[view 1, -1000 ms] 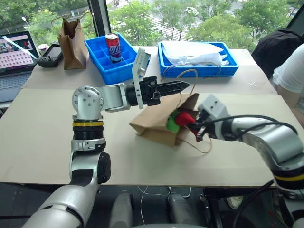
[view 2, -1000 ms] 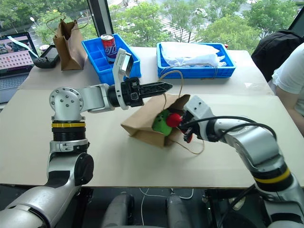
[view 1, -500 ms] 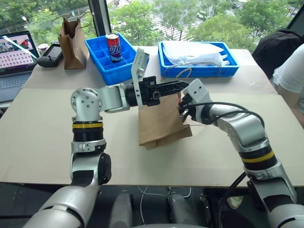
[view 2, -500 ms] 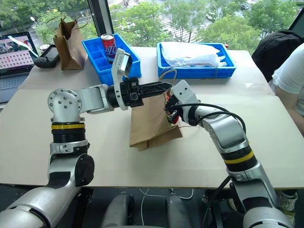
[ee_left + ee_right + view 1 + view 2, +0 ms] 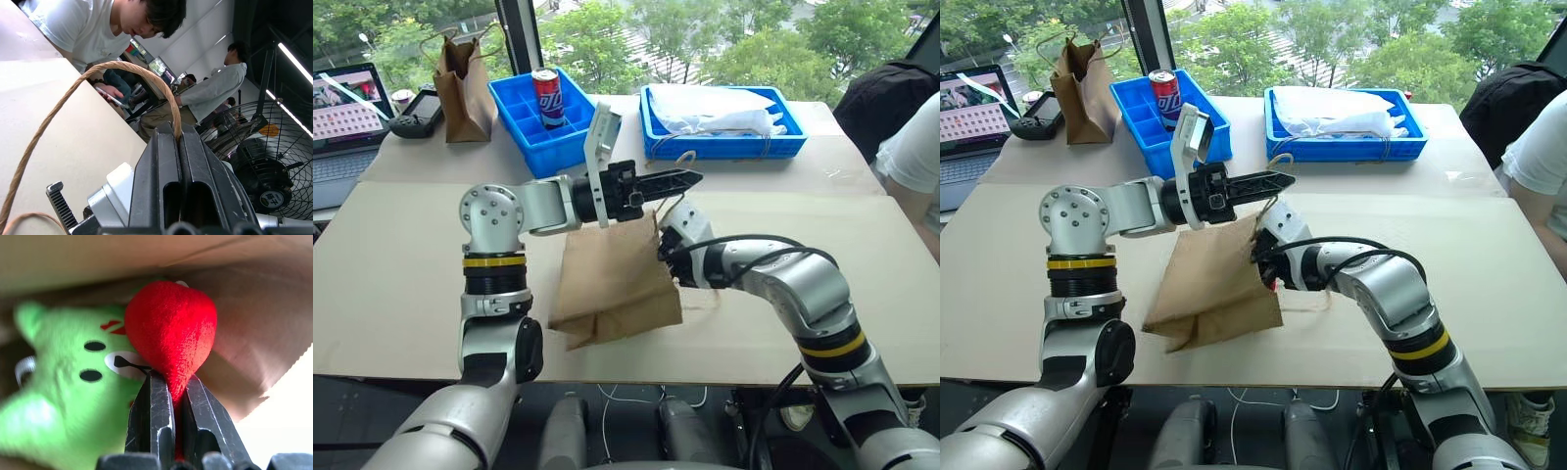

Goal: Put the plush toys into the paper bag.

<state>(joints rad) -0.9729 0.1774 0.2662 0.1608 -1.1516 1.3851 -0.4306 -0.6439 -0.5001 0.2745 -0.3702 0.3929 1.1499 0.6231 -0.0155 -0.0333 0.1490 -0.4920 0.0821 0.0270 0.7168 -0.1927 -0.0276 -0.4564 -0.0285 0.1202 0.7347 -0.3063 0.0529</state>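
Red chili plush inside the paper bag, pressed against the green plush already in there. Pinched at its narrow end by the right gripper, at the bag mouth. Twine handle clamped in the left gripper, lifting the bag. Risk: pulling out while clamped would drag the chili back out; handle could slip and the mouth collapse.

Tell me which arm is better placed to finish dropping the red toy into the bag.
The right. Its gripper is shut on the red chili toy inside the paper bag, beside the green toy. The left gripper is busy holding the bag up by its twine handle.
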